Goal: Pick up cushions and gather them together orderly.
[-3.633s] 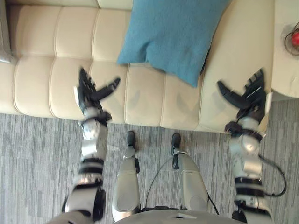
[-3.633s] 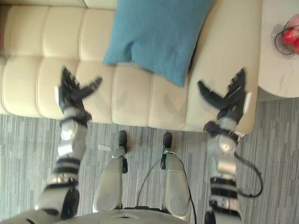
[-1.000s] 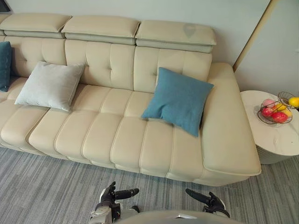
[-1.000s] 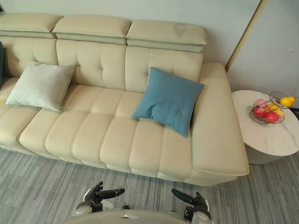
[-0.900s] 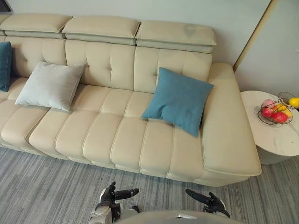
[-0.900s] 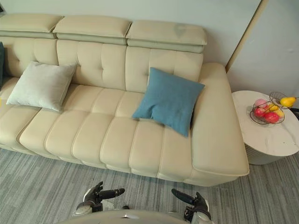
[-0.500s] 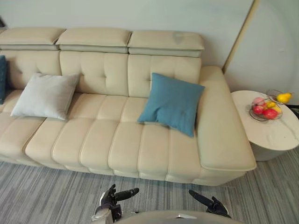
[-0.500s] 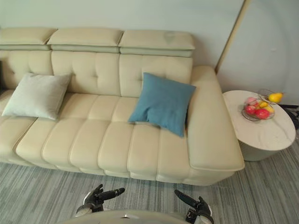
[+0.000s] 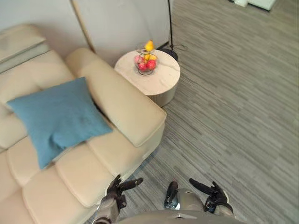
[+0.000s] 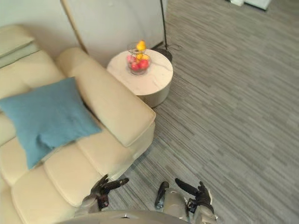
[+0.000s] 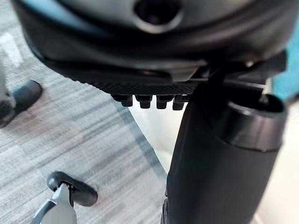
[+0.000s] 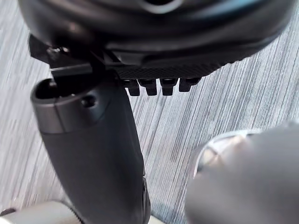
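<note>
The blue cushion [image 9: 56,116] lies tilted on the sofa [image 9: 127,109] seat, leaning toward the backrest just beside the armrest. Both hands hang low over the floor [image 9: 233,102] in front of the sofa, well apart from the cushion. The left hand [image 9: 117,186] and the right hand [image 9: 213,193] have their fingers spread and hold nothing. Past the armrest stands a round table [image 9: 163,80] with a fruit bowl [image 9: 145,62].

Sofa [image 9: 121,102] cut off at left edge; fruit [image 9: 150,64] in bowl [image 9: 145,72] too small.
</note>
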Controlling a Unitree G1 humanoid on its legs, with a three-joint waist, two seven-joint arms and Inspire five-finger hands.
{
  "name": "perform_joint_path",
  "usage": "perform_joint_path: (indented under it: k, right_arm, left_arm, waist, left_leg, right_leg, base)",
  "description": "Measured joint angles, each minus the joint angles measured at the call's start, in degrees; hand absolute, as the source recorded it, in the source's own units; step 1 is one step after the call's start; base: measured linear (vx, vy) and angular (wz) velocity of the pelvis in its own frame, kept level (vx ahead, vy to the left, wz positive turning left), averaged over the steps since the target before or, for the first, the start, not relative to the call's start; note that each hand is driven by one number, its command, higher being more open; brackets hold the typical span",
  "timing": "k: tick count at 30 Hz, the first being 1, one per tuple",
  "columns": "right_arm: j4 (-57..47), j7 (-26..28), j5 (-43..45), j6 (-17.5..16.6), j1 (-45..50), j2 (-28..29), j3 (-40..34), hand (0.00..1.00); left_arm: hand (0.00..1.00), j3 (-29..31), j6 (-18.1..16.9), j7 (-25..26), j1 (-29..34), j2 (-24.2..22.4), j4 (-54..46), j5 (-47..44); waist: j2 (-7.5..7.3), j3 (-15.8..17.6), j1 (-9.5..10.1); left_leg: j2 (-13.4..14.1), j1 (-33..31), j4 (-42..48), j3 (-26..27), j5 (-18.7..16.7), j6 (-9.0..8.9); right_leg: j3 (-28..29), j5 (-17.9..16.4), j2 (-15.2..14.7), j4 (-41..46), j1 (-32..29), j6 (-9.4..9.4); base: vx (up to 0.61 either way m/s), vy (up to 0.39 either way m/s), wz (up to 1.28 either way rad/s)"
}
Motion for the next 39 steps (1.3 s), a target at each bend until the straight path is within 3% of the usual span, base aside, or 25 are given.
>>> perform_joint_path:
  k: [1,3,4,7,8,9,10,11,15,16,17,18,19,20,21,22,23,25,27,29,31,33,35,38,39]
  right_arm:
    - [-0.2,-0.2,0.0,0.2,0.4,0.0,0.1,1.0]
    - [-0.6,-0.2,0.0,0.3,0.6,0.2,0.8,1.0]
    - [-0.8,-0.2,0.0,0.3,0.6,0.2,0.9,1.0]
    - [-2.2,-0.3,0.0,-0.1,0.1,0.7,2.1,1.0]
    - [-2.7,-0.3,0.1,-0.7,-0.4,0.8,2.9,1.0]
    - [-2.7,-0.3,0.1,-0.7,-0.5,0.8,3.0,1.0]
    - [-3.2,-0.5,0.0,-0.7,-0.7,0.6,3.4,1.0]
    - [-3.3,-0.7,0.1,-0.6,-1.3,1.0,3.8,1.0]
    - [-4.2,0.1,-0.1,-0.4,-3.0,1.0,8.6,1.0]
    - [-4.6,0.1,0.0,-0.5,-4.1,1.8,9.7,1.0]
    - [-5.6,0.2,-0.1,-0.6,-4.1,2.5,9.7,1.0]
    - [-6.6,0.2,-0.1,-0.8,-4.1,3.3,9.4,1.0]
    - [-6.8,0.1,-0.1,-0.8,-4.2,4.1,9.5,1.0]
    - [-7.1,-0.1,-1.2,-1.3,-3.9,4.6,9.6,1.0]
    - [-5.7,0.0,-1.8,-1.5,-4.2,3.8,9.3,1.0]
    - [-5.3,0.0,-2.0,-1.4,-3.9,3.2,9.2,1.0]
    - [-4.0,-0.1,-2.3,-1.5,-3.8,1.9,9.0,1.0]
    - [-2.3,0.0,-2.4,-1.2,-4.1,0.8,9.4,1.0]
    - [-1.9,0.0,-2.4,-1.0,-3.8,0.5,9.4,1.0]
    - [-0.4,-0.3,-2.1,-0.8,-1.6,0.4,8.0,1.0]
    - [-1.0,-1.1,-1.0,-0.9,0.0,-0.8,6.6,1.0]
    - [-0.7,-1.4,-0.8,-0.7,0.7,-1.6,5.8,1.0]
    - [-0.4,-1.3,-0.7,-0.5,0.7,-1.5,4.9,1.0]
    - [-0.3,-1.3,-0.5,-0.5,0.7,-1.0,5.0,1.0]
    - [-0.3,-1.3,-0.5,-0.5,0.7,-0.5,5.0,1.0]
  left_arm:
    - [1.0,1.0,0.3,-0.3,-0.1,-0.1,-0.7,0.0]
    - [1.0,2.0,-0.5,-0.1,-0.2,0.3,-2.4,-0.1]
    - [1.0,2.1,-0.7,-0.1,-0.2,0.3,-2.5,-0.2]
    - [1.0,3.8,-1.2,0.1,-0.6,-0.7,-4.9,-1.5]
    - [1.0,6.9,0.1,1.7,-1.6,-2.5,-4.7,-3.7]
    - [1.0,7.9,0.6,2.3,-1.8,-3.0,-4.6,-4.2]
    - [1.0,8.4,2.2,2.6,-1.1,-4.0,-5.3,-4.9]
    - [1.0,8.4,3.7,2.4,-0.8,-4.4,-6.1,-5.2]
    - [1.0,10.6,5.9,2.3,-0.8,-3.7,-5.7,-7.4]
    - [1.0,10.9,6.4,2.7,0.4,-2.6,-5.4,-6.9]
    - [1.0,11.1,3.5,2.6,3.6,-2.9,-3.7,-5.8]
    - [1.0,11.5,2.3,2.6,4.6,-2.5,-4.2,-6.5]
    - [1.0,11.6,2.2,2.7,4.8,-1.9,-4.7,-6.7]
    - [1.0,11.6,2.2,3.3,6.2,-0.4,-5.1,-7.5]
    - [1.0,9.5,0.6,3.3,8.7,1.1,-3.5,-6.4]
    - [1.0,8.8,0.2,3.2,9.2,1.0,-2.7,-6.1]
    - [1.0,7.2,-0.3,3.2,9.9,0.8,-1.4,-5.9]
    - [1.0,3.9,-0.2,2.8,9.1,2.7,0.4,-5.7]
    - [1.0,3.0,-0.2,2.4,7.9,3.4,0.8,-5.0]
    - [1.0,2.7,-0.2,1.0,6.3,5.3,1.6,-3.8]
    - [1.0,3.0,-0.8,0.8,6.4,4.9,0.9,-3.8]
    - [1.0,3.1,-0.9,0.6,6.2,4.1,-0.1,-3.8]
    - [1.0,3.1,-1.1,0.6,6.3,3.7,-1.1,-3.8]
    - [1.0,3.9,-1.5,0.5,6.1,3.3,-1.4,-3.9]
    - [1.0,4.0,-1.5,0.5,6.1,3.2,-1.7,-3.9]
  waist:
    - [-0.02,0.1,0.26]
    - [-0.78,0.7,2.23]
    - [-0.84,0.7,2.36]
    - [-1.68,0.8,4.86]
    - [-1.34,0.6,4.87]
    - [-1.01,0.4,4.86]
    - [0.76,-0.5,4.85]
    - [1.41,-0.6,5.0]
    - [0.99,-0.3,5.39]
    - [1.24,-0.3,5.32]
    - [2.71,-0.7,5.98]
    - [3.3,-1.1,7.55]
    - [2.37,-1.2,8.36]
    - [-0.02,-1.5,8.6]
    - [-0.7,-1.0,8.4]
    - [-0.01,-1.3,8.41]
    - [1.32,-1.8,8.35]
    - [1.1,-1.6,8.12]
    - [0.96,-1.7,8.1]
    - [-0.4,-1.0,7.91]
    - [-0.86,-1.1,8.05]
    - [-0.01,-0.8,7.88]
    - [0.1,-0.7,8.04]
    - [0.02,-0.6,8.79]
    - [-0.06,-0.7,9.74]
  left_leg:
    - [-0.7,-5.6,5.4,-7.2,-5.0,-1.87]
    - [-5.8,-13.9,5.0,-18.5,-12.5,-2.6]
    - [-6.2,-14.4,4.6,-19.2,-12.8,-2.58]
    - [-15.2,-20.4,-8.7,-34.6,-14.6,-2.78]
    - [-18.9,-21.8,-15.2,-43.8,-14.3,-3.08]
    - [-19.9,-22.0,-17.5,-46.6,-14.0,-2.97]
    - [-20.4,-21.6,-22.4,-50.0,-10.6,-3.17]
    - [-20.1,-20.7,-23.4,-46.9,-8.1,-3.34]
    - [-19.1,-17.9,-25.7,-39.3,-7.8,-3.72]
    - [-18.3,-15.3,-27.5,-36.5,-7.7,-3.59]
    - [-17.4,-12.4,-31.1,-34.1,-8.4,-2.51]
    - [-16.0,-11.6,-33.2,-31.3,-8.4,-2.34]
    - [-15.5,-10.8,-33.5,-28.9,-8.2,-2.34]
    - [-15.9,-9.4,-33.9,-24.5,-7.0,-2.37]
    - [-16.5,-7.8,-33.2,-22.3,-6.7,-3.6]
    - [-16.2,-7.5,-33.3,-22.4,-7.2,-3.39]
    - [-16.2,-6.2,-35.6,-23.4,-8.1,-3.06]
    - [-15.0,-5.2,-37.3,-25.0,-8.9,-3.0]
    - [-13.0,-5.0,-34.6,-25.1,-8.7,-2.44]
    - [-8.8,-8.2,-17.2,-25.5,-7.3,-0.76]
    - [-8.2,-12.5,-5.2,-28.0,-7.8,-0.19]
    - [-12.5,-16.5,-3.1,-30.4,-11.8,-1.37]
    - [-16.5,-19.1,-6.9,-31.4,-12.8,-0.88]
    - [-22.0,-23.3,-17.3,-34.6,-11.7,-0.97]
    - [-23.4,-24.1,-23.4,-36.4,-8.8,-0.9]
  right_leg:
    - [1.9,-0.7,1.0,-0.7,1.0,-0.39]
    - [7.9,-1.3,3.4,-1.3,3.5,-0.62]
    - [8.4,-1.4,3.6,-1.3,3.7,-0.63]
    - [20.0,-2.2,5.7,-0.3,4.6,0.62]
    - [24.3,-2.9,6.3,0.9,3.8,1.9]
    - [25.7,-3.3,6.6,1.5,3.1,2.57]
    - [29.8,-4.8,8.3,4.5,0.4,4.51]
    - [32.6,-5.1,8.8,5.8,-0.4,5.81]
    - [40.5,-4.1,10.9,6.2,-1.1,7.99]
    - [43.2,-4.3,12.1,4.5,-1.1,6.07]
    - [40.6,-2.7,11.3,-0.6,-0.8,3.64]
    - [33.1,-2.0,9.2,2.2,-3.2,5.65]
    - [26.0,-2.2,6.7,6.0,-5.6,5.64]
    - [10.0,-4.0,-0.6,9.3,-6.7,4.49]
    - [0.3,-5.7,-4.9,7.8,-4.7,4.35]
    - [-1.2,-5.8,-5.1,7.0,-4.2,4.65]
    - [-3.3,-5.7,-4.4,4.7,-2.9,4.72]
    - [0.9,-3.8,0.6,1.7,-2.7,4.31]
    - [1.6,-4.0,3.0,1.6,-2.3,2.87]
    - [4.6,-4.0,5.8,0.9,1.4,0.91]
    - [8.3,-4.1,6.7,-0.6,4.4,0.02]
    - [11.3,-4.1,6.5,-2.7,7.2,-0.21]
    - [14.0,-4.1,6.1,-4.4,9.0,-0.16]
    - [18.4,-4.3,6.0,-7.7,12.4,0.14]
    - [20.6,-5.2,6.0,-9.0,13.6,0.79]
  base:
    - [0.13,-0.032,-1.24]
    - [0.16,0.028,-1.32]
    - [0.15,0.079,-1.51]
    - [0.13,0.15,-1.85]
    - [0.19,0.303,-1.9]
    - [0.2,0.338,-1.73]
    - [0.21,0.32,-1.32]
    - [0.14,0.197,-1.22]
    - [0.04,0.126,-1.01]
    - [-0.02,0.14,-1.91]
    - [0.0,0.117,-2.37]
    - [-0.01,0.135,-2.05]
    - [-0.02,0.015,-1.72]
    - [0.01,-0.066,-1.54]
    - [0.06,-0.119,-1.23]
    - [0.09,-0.117,-0.99]
    - [0.08,-0.044,-0.75]
    - [0.1,-0.066,-0.99]
    - [0.11,-0.131,-0.78]
    - [0.19,-0.227,-0.78]
    - [0.27,-0.097,-0.89]
    - [0.25,0.028,-0.82]
    - [0.19,0.056,-0.74]
    - [0.36,0.127,-0.81]
    - [0.42,0.166,-1.04]
